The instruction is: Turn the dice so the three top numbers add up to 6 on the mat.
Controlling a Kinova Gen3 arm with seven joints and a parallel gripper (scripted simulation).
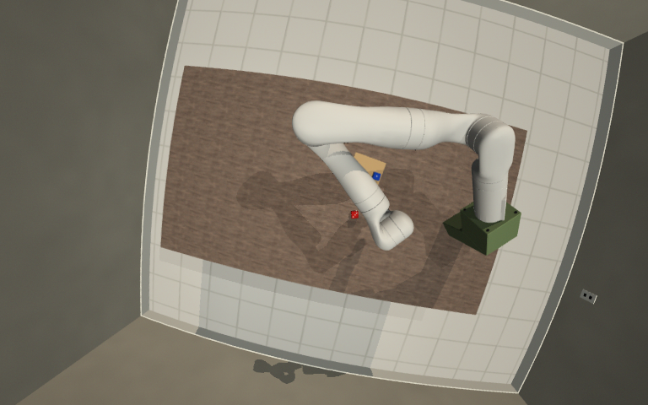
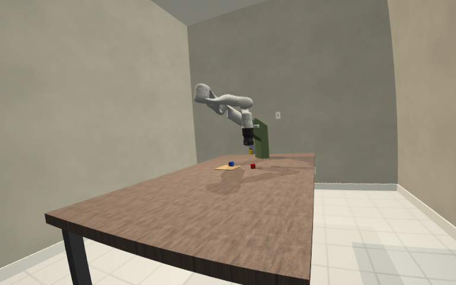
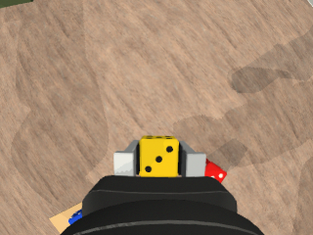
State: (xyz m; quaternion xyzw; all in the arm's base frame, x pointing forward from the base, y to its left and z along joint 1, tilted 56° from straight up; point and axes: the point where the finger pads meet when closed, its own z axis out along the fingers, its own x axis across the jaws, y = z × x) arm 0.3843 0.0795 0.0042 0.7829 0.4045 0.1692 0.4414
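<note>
We have the yellow die [image 2: 250,151] [image 3: 158,159] gripped between the two fingers of the gripper [image 2: 251,153] [image 3: 158,152], held above the surface [image 1: 214,143] [image 2: 201,208] [image 3: 147,73]. The mat [image 1: 368,162] [image 2: 221,168] [image 3: 60,221] lies off to one side: in the wrist view only its corner shows at the lower left, past the gripper's dark body, and in the exterior view it sits left of the gripper and closer to the camera. So the relation we care about is that sideways offset, and we judge that the next carry should go toward the lower left of the wrist view, with the die kept high until it is over the mat.

The blue die [image 1: 376,175] [image 2: 231,164] [image 3: 75,216] is already on the mat, near one edge, so we want to set ours on the bare part beside it. Coming down too close could nudge it off or drag the mat.

The red die [image 1: 354,214] [image 2: 252,165] [image 3: 215,172] rests off the mat, on the other side of the gripper in the wrist view, and probably needs its own trip. A face with three dots looks toward the wrist camera on our die, but we cannot settle the final sum from these views, and the top view hides the gripper beneath the arm [image 1: 358,126] [image 2: 231,100].
</note>
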